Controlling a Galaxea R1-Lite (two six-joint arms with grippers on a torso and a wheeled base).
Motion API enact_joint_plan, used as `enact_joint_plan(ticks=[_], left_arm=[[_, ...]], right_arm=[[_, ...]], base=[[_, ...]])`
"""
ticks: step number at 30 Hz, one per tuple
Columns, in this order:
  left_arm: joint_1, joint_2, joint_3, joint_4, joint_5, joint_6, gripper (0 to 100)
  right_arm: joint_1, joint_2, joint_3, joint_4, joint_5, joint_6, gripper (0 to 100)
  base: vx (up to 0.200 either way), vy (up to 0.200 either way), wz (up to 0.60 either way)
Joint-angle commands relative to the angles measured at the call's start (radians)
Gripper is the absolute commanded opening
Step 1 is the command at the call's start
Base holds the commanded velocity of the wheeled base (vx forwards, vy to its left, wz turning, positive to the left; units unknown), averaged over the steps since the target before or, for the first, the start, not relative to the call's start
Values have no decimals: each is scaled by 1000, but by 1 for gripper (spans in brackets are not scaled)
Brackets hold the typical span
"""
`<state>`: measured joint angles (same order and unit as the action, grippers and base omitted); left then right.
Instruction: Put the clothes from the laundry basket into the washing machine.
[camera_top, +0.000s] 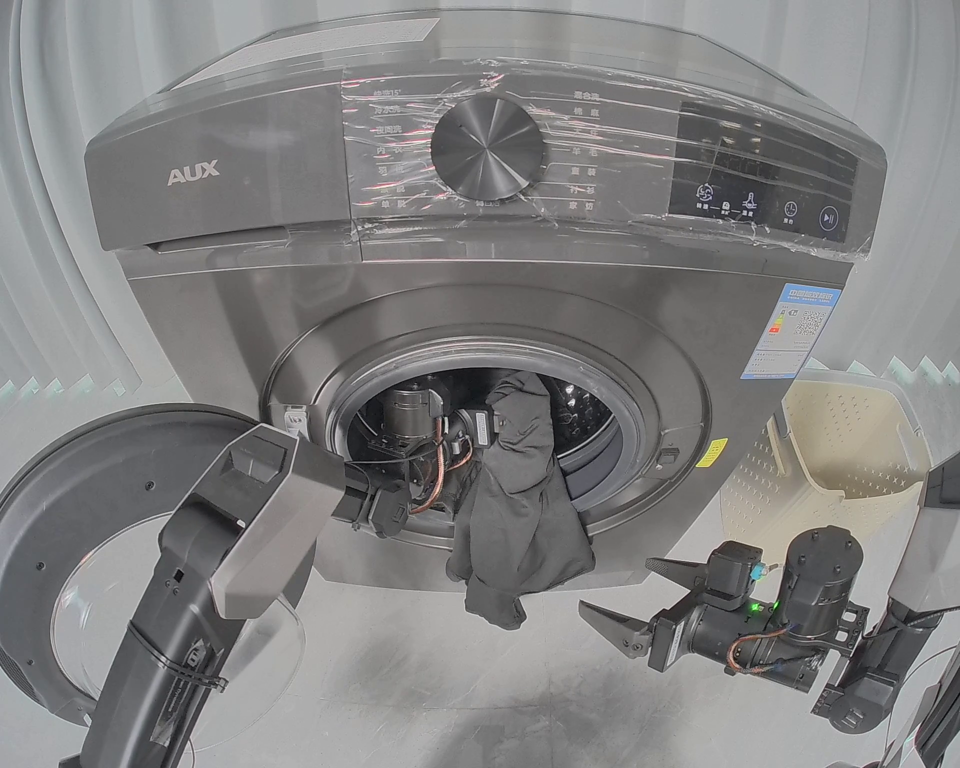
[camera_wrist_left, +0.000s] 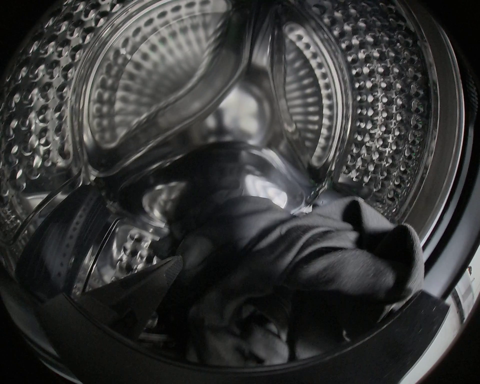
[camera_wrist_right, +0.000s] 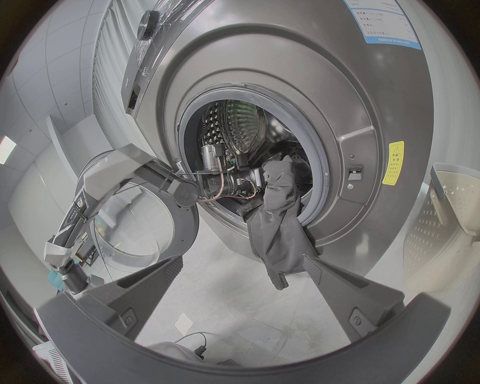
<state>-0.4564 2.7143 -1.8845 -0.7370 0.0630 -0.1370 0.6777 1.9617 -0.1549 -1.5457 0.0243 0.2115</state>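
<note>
L gripper (camera_wrist_left: 240, 267): deep inside drum (camera_wrist_left: 380, 100) of washing machine (camera_top: 480, 290). Fingers apart, judged from the one finger (camera_wrist_left: 150, 280) standing far to the side. Prob. there to drop cloth well inside.
Garment (camera_top: 520, 510): dark, half in and half out. Upper part lies in drum, rest hangs over front rim of opening toward floor. Likely only one end was carried in, so needs one more push.
R gripper (camera_top: 615, 585): outside, below and to right of opening, jaws wide apart, nothing between them. Waits near laundry basket (camera_top: 850, 450), maybe for hanging tail.
Door (camera_top: 90, 500): swung full open on left, gives arm free way.
Hidden: 2nd finger of L gripper is under cloth. Basket not hidden, inside seen, no more clothes show in it. Drum bottom dark, so one garment or several is unclear.
</note>
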Motion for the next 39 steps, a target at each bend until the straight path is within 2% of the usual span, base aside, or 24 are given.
enact_joint_plan(ticks=[1,4,5,7,9,15,17,20,30,31,36,37,39], left_arm=[[2,-234,268,76,-5,-19,100],[-2,-295,383,79,-28,-15,100],[-2,-295,383,79,-28,-15,100],[-16,-329,470,74,-72,-13,100],[-28,-332,495,68,-84,-9,100],[-47,-309,501,70,-91,-3,100],[-51,-275,499,67,-109,16,100],[-54,-235,481,64,-111,34,100],[-54,-157,358,34,-95,19,100],[-54,-157,357,34,-95,19,0],[-73,-151,337,30,-98,0,0],[-77,-149,329,25,-100,-10,0],[-90,-142,288,13,-98,-53,0]], right_arm=[[2,2,1,-1,0,0,100],[5,2,1,-1,0,0,100],[5,2,1,-1,0,0,100],[6,2,1,-1,0,0,100],[6,2,3,-1,0,0,100],[5,2,3,1,0,0,100],[5,2,3,1,0,0,100],[6,3,3,1,0,2,100],[8,3,3,1,0,2,100],[8,3,3,1,0,2,100],[10,25,3,-1,0,2,100],[10,26,5,-1,0,0,100],[10,26,5,-1,0,2,100]], base=[[0,0,0],[0,0,0],[0,0,0],[0,0,0],[0,0,0],[0,0,0],[0,0,0],[0,0,0],[0,0,0],[0,0,0],[0,0,0],[0,0,0],[0,0,0]])
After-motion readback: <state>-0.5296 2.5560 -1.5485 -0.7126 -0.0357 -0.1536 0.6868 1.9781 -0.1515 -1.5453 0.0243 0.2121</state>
